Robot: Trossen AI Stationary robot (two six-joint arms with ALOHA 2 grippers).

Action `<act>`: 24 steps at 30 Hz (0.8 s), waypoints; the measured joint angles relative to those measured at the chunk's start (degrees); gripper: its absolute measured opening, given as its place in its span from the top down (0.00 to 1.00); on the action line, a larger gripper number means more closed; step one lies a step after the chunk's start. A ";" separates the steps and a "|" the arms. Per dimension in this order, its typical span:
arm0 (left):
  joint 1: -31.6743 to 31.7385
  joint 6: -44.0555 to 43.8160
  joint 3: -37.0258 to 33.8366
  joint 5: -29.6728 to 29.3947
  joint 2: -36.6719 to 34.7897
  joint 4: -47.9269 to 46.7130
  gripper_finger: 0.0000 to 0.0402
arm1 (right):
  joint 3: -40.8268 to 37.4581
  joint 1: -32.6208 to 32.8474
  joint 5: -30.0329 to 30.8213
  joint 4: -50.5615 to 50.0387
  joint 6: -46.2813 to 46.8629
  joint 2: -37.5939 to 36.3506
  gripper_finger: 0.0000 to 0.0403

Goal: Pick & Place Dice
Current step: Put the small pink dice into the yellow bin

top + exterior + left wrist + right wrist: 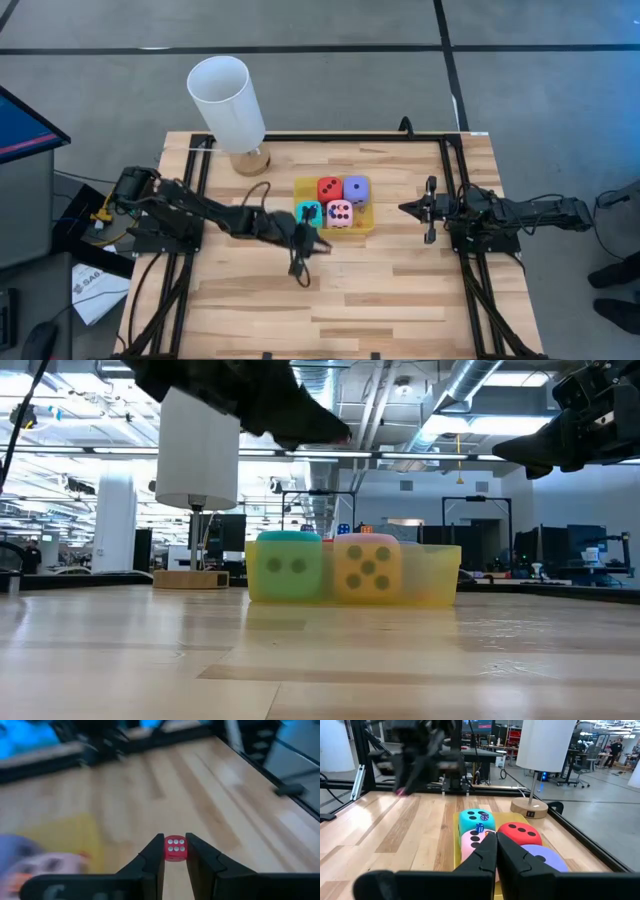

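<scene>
Four soft dice sit in a yellow tray (366,226) at the table's middle: red (328,188), purple (356,187), cyan (308,212) and pink (340,213). A tiny blue die (479,827) lies on top of the cyan one (472,819). My left gripper (324,246) hovers just near of the tray, high above the table in the low view (335,433). It is shut on a tiny red die (175,848). My right gripper (404,208) is shut and empty, in the air to the right of the tray. My left gripper pinches the tiny red die by two opposite sides (166,849) between its two fingertips. The die is lifted clear of the table, and a face with six white pips faces the wrist camera.
A white cylinder (228,98) on a round wooden base (250,161) stands at the far left of the table, behind the tray. Black frame rails (455,180) run along the table's left, right and far sides. Bare wood (330,310) lies near of the tray.
</scene>
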 joint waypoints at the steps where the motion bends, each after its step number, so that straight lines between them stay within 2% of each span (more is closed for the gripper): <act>1: 0.90 0.49 0.01 -1.02 -0.83 0.15 0.87 | 0.00 0.00 0.00 0.00 0.00 -0.02 1.00; 5: 5.19 1.16 0.01 -2.97 -3.39 -0.49 0.86 | 0.00 0.00 0.00 -0.03 0.00 -0.02 1.00; 12: 12.50 0.92 -0.01 -3.08 -1.82 -0.77 0.87 | 0.00 0.00 0.00 -0.02 0.00 -0.01 1.00; 20: 16.91 0.40 -0.01 -4.18 -1.48 1.68 0.86 | 0.00 0.00 0.00 -0.02 0.00 -0.02 1.00; 24: 18.43 -1.20 0.01 -4.35 -1.48 -0.15 0.86 | 0.00 0.00 0.00 -0.02 0.00 0.00 1.00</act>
